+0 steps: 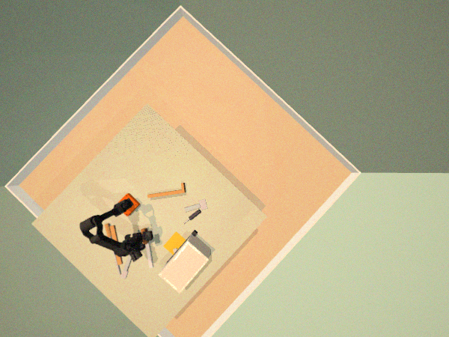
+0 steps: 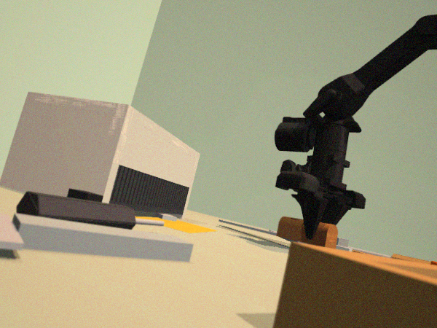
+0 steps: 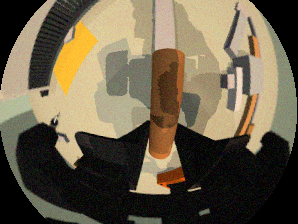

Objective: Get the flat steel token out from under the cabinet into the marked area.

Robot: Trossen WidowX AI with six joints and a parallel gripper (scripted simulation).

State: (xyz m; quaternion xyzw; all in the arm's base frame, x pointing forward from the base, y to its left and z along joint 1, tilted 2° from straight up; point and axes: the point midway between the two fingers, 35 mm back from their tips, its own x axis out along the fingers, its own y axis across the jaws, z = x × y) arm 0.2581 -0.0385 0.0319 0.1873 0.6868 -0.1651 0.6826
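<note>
We see the claw [image 2: 316, 227] pointing straight down, its dark fingers clamped on the brown handle [image 2: 306, 232] of a long tool whose pale blade [image 3: 164, 16] runs away from the wrist across the counter [image 2: 146, 291]. In the top view the claw [image 1: 145, 237] sits left of the cabinet [image 1: 185, 264], with the yellow marked area [image 1: 174, 242] between them, just beside the cabinet's slotted face. Open counter lies between the claw and that yellow patch; the blade's far end stops short of it.

The steel token we cannot pick out; the dark vent slots [image 2: 149, 194] along the cabinet's bottom edge show nothing clear behind them.

Around the arm, room is tighter: thin orange and grey sticks [image 1: 119, 254] lie under the forearm to the left and near side. Farther off, an L-shaped orange piece [image 1: 167, 192], a pale flat tool [image 1: 196, 206] and a small dark tool [image 1: 194, 215] lie well apart from the claw, toward the far right of the counter. The cabinet's right edge sits near the counter's edge
</note>
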